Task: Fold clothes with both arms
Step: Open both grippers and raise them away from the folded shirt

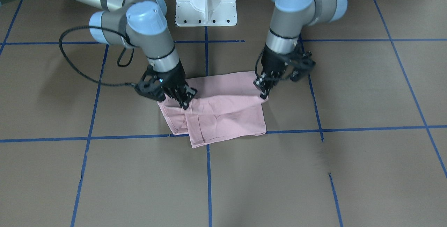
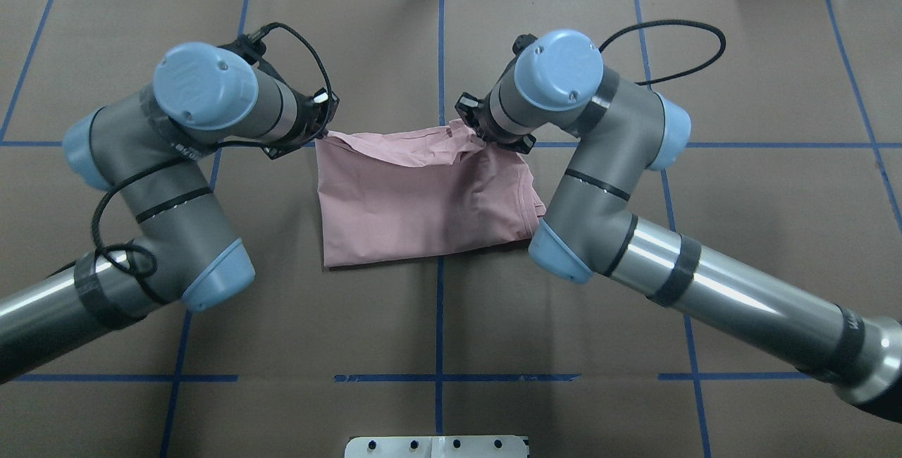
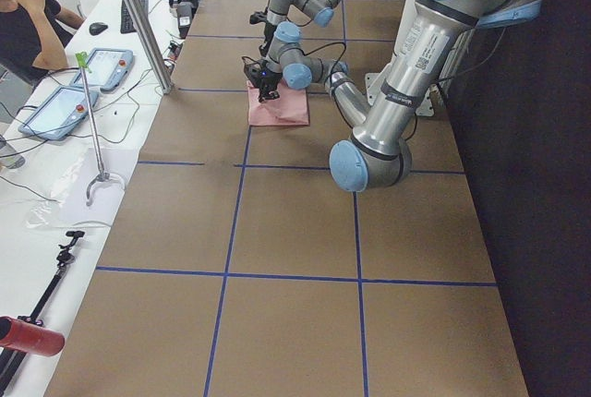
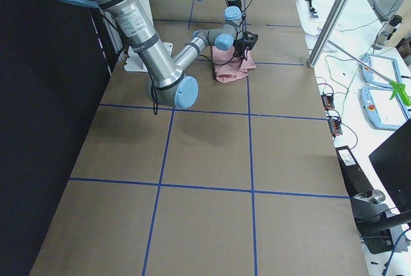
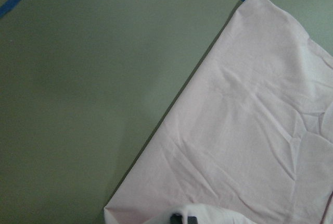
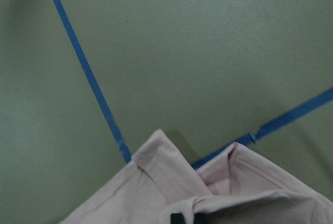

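Note:
The pale pink T-shirt (image 2: 423, 197) lies folded at the middle of the table, plain side up; its print is hidden. It also shows in the front-facing view (image 1: 223, 115). My left gripper (image 2: 318, 135) is shut on the shirt's left corner, on the right in the front-facing view (image 1: 263, 92). My right gripper (image 2: 473, 135) is shut on the bunched right corner, on the left in the front-facing view (image 1: 184, 103). Both hold that edge slightly raised, with the cloth stretched between them. Each wrist view shows pinched cloth (image 5: 208, 216) (image 6: 234, 203) at its bottom edge.
The brown table (image 2: 437, 331) is marked with a blue tape grid (image 2: 440, 303). The white pedestal base (image 1: 206, 3) stands at the robot's side. Beyond the far edge are a desk with tablets (image 3: 65, 106), a metal pole (image 3: 138, 18) and a seated person (image 3: 23, 23).

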`<state>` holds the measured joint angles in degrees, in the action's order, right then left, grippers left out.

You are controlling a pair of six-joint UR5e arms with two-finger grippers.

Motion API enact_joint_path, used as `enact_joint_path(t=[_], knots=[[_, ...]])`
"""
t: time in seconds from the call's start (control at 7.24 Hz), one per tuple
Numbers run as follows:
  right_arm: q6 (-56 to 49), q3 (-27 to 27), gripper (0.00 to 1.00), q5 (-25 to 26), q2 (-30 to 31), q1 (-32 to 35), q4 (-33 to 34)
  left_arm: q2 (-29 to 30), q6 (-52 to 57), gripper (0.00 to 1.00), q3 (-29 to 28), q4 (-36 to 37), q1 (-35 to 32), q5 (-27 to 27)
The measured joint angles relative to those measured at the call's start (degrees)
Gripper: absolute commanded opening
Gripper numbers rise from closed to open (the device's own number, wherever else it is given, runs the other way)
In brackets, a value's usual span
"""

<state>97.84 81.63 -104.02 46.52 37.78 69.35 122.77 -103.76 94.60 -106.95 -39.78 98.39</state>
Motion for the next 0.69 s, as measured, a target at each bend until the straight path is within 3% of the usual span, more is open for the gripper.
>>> enact_joint_path(t=[0.28,0.55,0.69], knots=[[-2.26,-9.89,1.0,-0.48,-4.89,2.84,-3.09,0.95,2.79,1.0,-5.4,-4.94,-3.36,0.04],[-4.72,-13.79,1.0,-2.57,-6.02,6.07,-3.51,1.01,4.27,1.0,-6.06,-5.63,-5.08,1.53],[-6.51,-14.16,1.0,-5.5,-5.94,8.39,-3.3,0.83,6.12,1.0,-5.6,-5.52,-6.72,4.77]])
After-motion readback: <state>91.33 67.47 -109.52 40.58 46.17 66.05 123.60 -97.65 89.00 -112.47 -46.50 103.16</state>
